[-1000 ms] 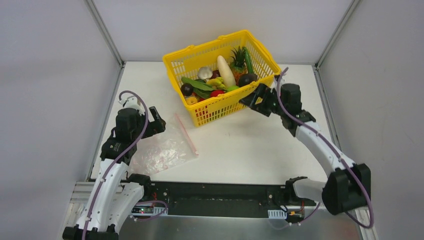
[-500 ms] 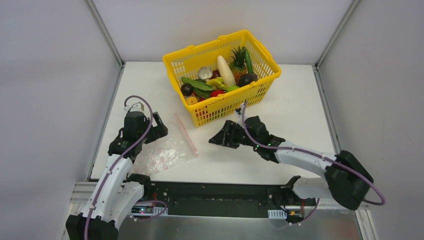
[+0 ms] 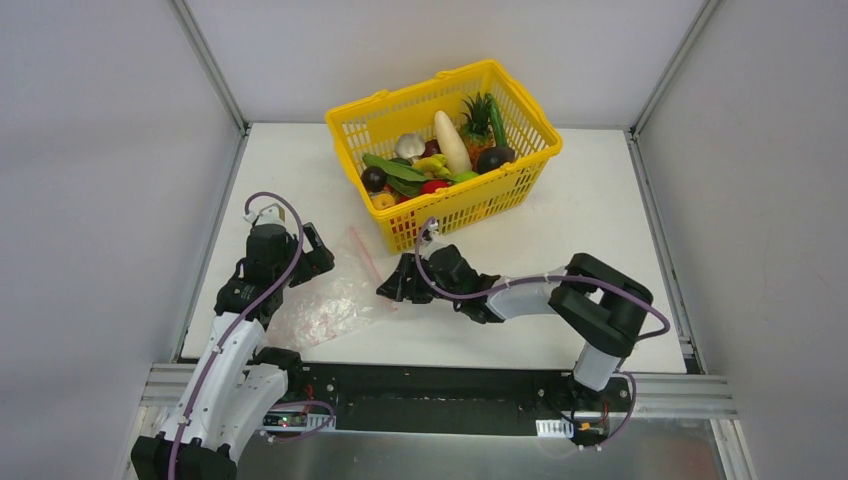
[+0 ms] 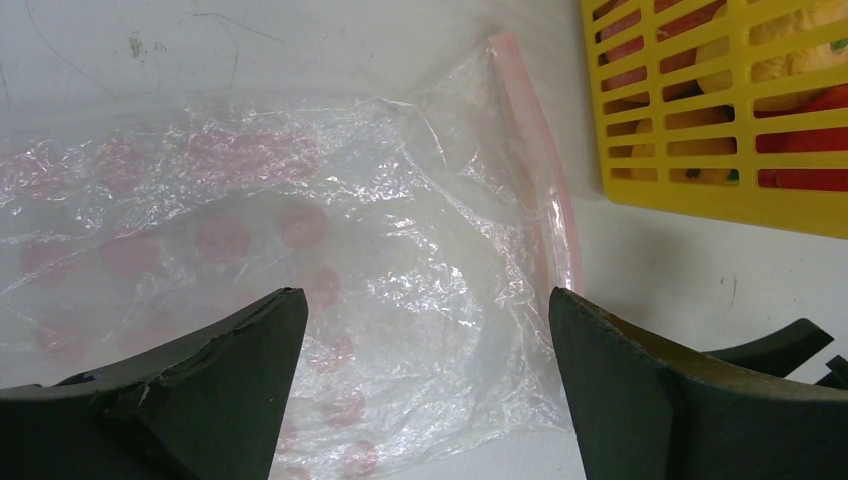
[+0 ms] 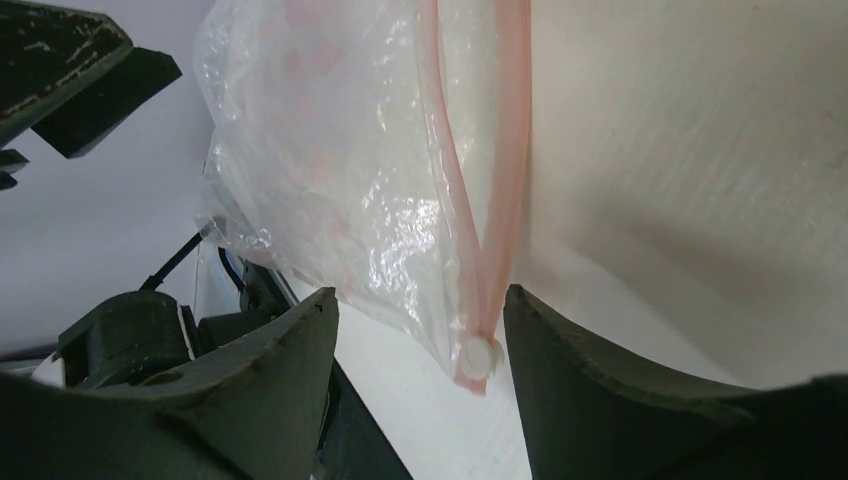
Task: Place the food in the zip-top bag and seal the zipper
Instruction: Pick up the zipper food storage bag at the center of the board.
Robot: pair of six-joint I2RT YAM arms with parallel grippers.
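My right tool [image 5: 420,300] sits part-open astride the zipper [image 5: 515,150] end, gripping nothing yet, probably to open the zip-top bag [image 5: 320,160]; left tool [image 4: 422,300] hovers wide, empty, above

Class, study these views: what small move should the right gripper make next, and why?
Probably close the right gripper on the thin pinkish-red zipper strip: its open jaws straddle the strip's end, and the clear crinkly plastic bag lies flat and empty.
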